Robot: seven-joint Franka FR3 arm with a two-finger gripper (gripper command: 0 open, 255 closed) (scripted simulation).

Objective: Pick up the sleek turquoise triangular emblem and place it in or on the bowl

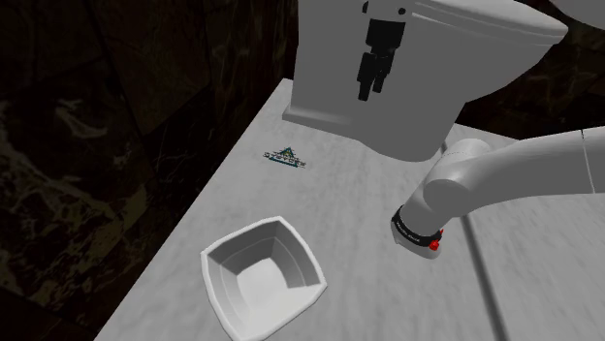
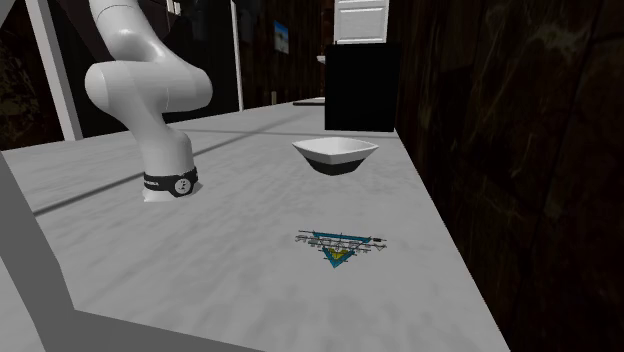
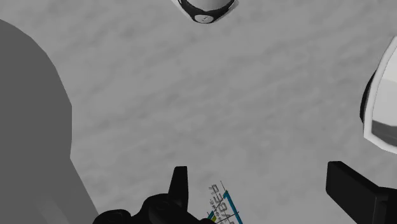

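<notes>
A flat triangular emblem (image 1: pixel 286 156) with turquoise edges and dark lettering lies on the grey surface (image 1: pixel 368 281); it also appears in the second exterior view (image 2: pixel 340 243). A white, squarish bowl (image 1: pixel 262 276) stands upright and empty nearer the shoulder camera, a short way from the emblem, and is seen again as the bowl (image 2: pixel 335 155). My gripper (image 1: pixel 373 85) hangs open high above the surface, holding nothing. In the wrist view the gripper (image 3: pixel 257 175) shows its fingers wide apart, with the emblem (image 3: pixel 222 205) far below near one finger and the bowl (image 3: pixel 382 102) off to the side.
The arm's base (image 1: pixel 427 228) stands on the surface toward the shoulder view's right of the emblem. The surface's edge (image 1: pixel 184 232) runs along a dark marbled wall (image 1: pixel 97 145). A black box (image 2: pixel 360 90) stands behind the bowl in the second exterior view.
</notes>
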